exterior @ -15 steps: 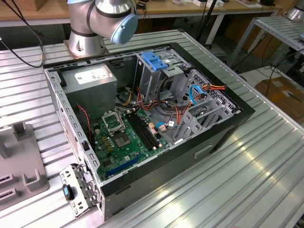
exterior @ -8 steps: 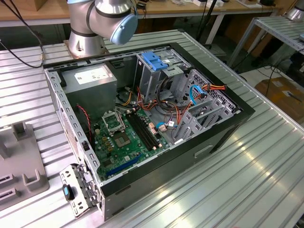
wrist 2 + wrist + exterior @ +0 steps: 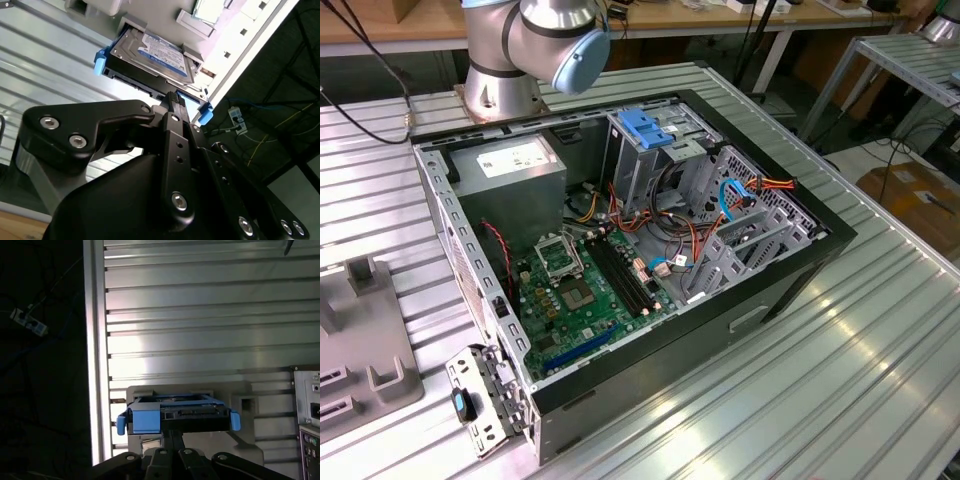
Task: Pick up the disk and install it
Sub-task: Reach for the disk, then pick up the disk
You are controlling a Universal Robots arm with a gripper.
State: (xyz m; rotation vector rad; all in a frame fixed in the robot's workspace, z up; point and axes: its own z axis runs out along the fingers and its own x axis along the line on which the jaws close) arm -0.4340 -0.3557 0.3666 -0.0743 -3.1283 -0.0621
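Black linkages of the hand (image 3: 172,98) sit closest in both wrist views, reaching up to the near edge of the disk (image 3: 150,52). I cannot tell whether the hand is clamped on that edge or only set against it. The disk rests in a pale grey holder (image 3: 245,402) on the ribbed metal table (image 3: 200,315). The holder probably props the disk so that one edge faces out for a straight approach. In the second wrist view the disk shows its labelled grey-metal face and both blue rail ends. The first wrist view looks at it edge-on, with both blue rail ends and the connector side visible. In the exterior view, a computer case (image 3: 790,270) lies on its side with the panel off, likely so that its bays can be reached from above. Its motherboard (image 3: 575,290) is at centre frame. Beyond that are the power supply (image 3: 510,165) at upper left and a metal drive cage (image 3: 640,170) at upper middle, which holds a bare blue bracket (image 3: 645,128). The arm (image 3: 535,40) stands farthest back, along the top edge.
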